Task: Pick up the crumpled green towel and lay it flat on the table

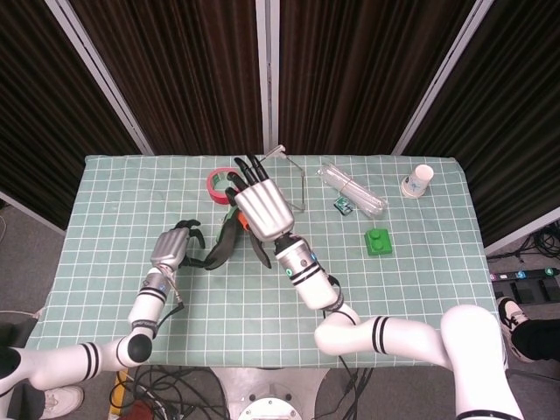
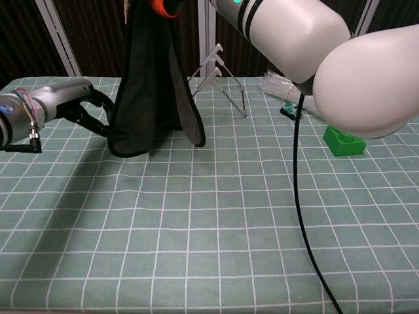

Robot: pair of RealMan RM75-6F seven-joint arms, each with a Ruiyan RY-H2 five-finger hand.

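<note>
Chest view shows the green towel (image 2: 154,78) hanging in dark folds from the right hand (image 1: 261,206), which grips its top high above the table (image 2: 216,222); the lower hem sits just above the checked cloth, left of centre. The left hand (image 2: 88,108) pinches the towel's lower left edge with curled fingers. Behind it stand a wire rack (image 2: 219,82) and, just left of that, a red tape roll (image 1: 221,183). A green block (image 2: 344,139) lies right.

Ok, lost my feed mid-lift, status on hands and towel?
Right robot hand holds towel aloft, hanging. Left robot hand pinches its lower edge. Wire stand close behind; tape roll nearby.
</note>
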